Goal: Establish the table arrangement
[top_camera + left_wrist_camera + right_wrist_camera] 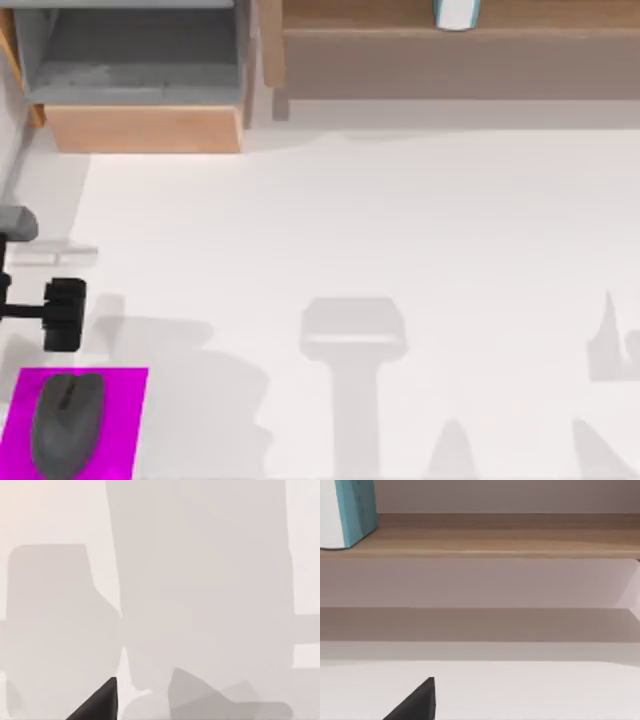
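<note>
Left gripper point(62, 314) hovers beside the mouse point(67, 423) on its pink mat point(125, 420), jaw state unclear; it should draw back to the left, away from the mouse

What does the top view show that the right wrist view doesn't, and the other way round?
Top view's own: a mouse on a magenta mat, the drawer unit and the left pincer by the left edge of the table. Right wrist view's own: part of the right pincer. Shared: shelf, the teal-and-white container on it, table.
</note>
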